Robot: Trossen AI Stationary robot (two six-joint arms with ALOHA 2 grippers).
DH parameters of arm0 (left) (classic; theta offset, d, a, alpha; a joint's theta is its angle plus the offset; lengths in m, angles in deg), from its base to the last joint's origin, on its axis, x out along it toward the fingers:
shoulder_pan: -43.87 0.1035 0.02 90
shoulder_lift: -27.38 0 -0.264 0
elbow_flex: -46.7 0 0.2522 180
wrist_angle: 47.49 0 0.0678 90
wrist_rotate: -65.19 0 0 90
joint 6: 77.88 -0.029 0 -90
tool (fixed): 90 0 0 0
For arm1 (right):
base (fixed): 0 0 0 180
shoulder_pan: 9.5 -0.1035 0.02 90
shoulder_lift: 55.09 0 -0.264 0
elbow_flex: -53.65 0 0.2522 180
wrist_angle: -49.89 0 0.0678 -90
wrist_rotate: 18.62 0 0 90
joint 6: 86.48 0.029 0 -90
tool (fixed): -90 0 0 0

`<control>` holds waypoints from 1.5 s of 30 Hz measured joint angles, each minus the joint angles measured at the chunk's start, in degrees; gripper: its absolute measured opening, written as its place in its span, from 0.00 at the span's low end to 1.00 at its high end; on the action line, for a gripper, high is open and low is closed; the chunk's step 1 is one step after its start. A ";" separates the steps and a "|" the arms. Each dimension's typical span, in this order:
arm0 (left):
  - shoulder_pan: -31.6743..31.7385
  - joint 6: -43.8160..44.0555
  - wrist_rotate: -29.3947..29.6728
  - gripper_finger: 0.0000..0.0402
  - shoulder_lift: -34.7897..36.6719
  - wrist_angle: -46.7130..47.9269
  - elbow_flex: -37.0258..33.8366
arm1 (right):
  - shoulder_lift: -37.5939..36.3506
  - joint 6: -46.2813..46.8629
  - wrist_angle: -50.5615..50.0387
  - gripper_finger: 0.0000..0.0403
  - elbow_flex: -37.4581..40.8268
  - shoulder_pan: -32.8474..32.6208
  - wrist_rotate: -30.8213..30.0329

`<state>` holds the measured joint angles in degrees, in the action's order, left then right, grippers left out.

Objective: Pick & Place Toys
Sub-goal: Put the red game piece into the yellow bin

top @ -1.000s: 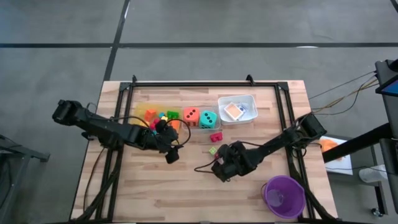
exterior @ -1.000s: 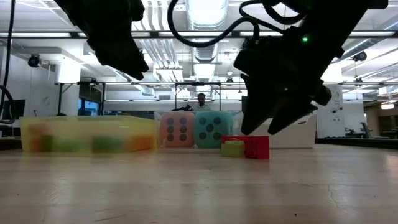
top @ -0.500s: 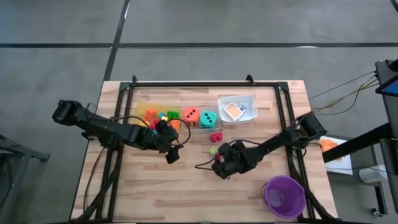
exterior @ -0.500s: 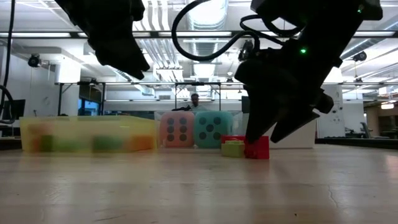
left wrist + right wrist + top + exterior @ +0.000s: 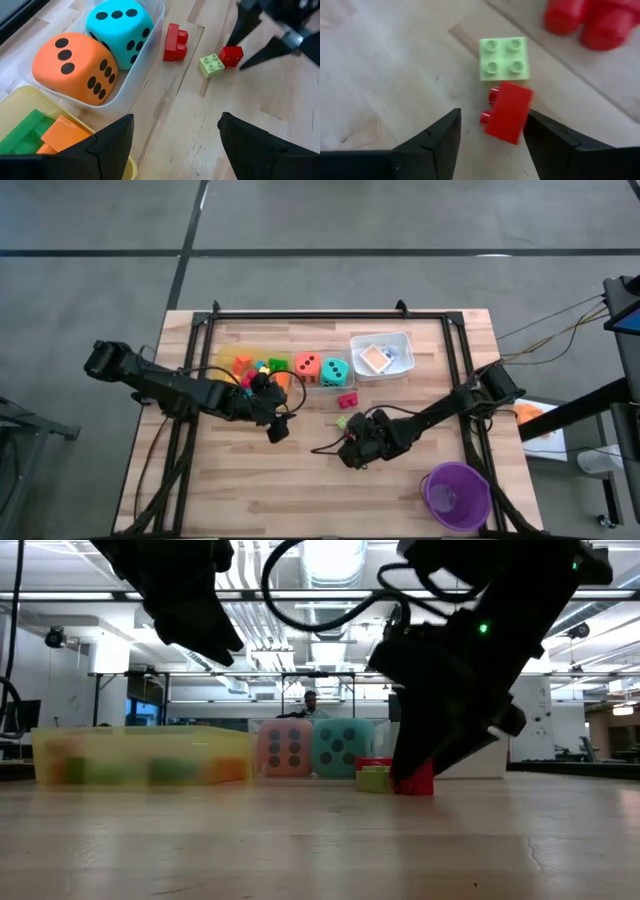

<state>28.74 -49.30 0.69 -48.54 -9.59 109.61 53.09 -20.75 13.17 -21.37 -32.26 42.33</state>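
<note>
Right wrist view shows your right tool (image 5: 492,137) spread around the small red block (image 5: 507,119), one finger touching it. The green block (image 5: 503,58) touches that block. Your left tool (image 5: 172,145) hangs spread over the bench (image 5: 200,130).

Red block (image 5: 507,112), lt green block (image 5: 503,58); orange die (image 5: 75,67) w/ black dots, teal die (image 5: 120,30) same.

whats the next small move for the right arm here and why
Probably close the right gripper the rest of the way on the small red block, then lift. In the right wrist view the block lies tipped between the fingers, one side near a finger, the other with a gap. The light green block sits just beyond it, so lift straight up to avoid nudging it.
</note>
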 joint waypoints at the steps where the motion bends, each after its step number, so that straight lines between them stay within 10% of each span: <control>1: 0.00 0.01 0.00 0.72 0.00 -0.17 0.00 | 0.74 -0.65 1.18 0.49 0.02 0.12 0.07; 13: -0.02 0.02 -0.01 0.72 0.00 -0.17 0.00 | 3.99 -5.69 -3.96 0.21 -4.81 1.07 -0.44; 26: -0.10 2.08 -4.38 0.72 0.00 -6.07 -0.09 | 1.81 -16.91 -4.23 0.21 -8.65 -1.25 4.08; 37: -0.37 -9.63 -19.64 0.72 -0.09 -33.80 -6.99 | -3.23 -28.82 -0.60 0.21 -13.27 -6.02 -4.02; 45: -0.05 8.91 -20.90 0.72 -0.09 -41.90 -8.68 | -3.23 -43.86 0.11 0.21 -16.41 -7.45 -15.34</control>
<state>28.69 -40.39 -20.21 -48.62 -51.49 100.93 49.86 -64.60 13.28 -37.78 -39.71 26.99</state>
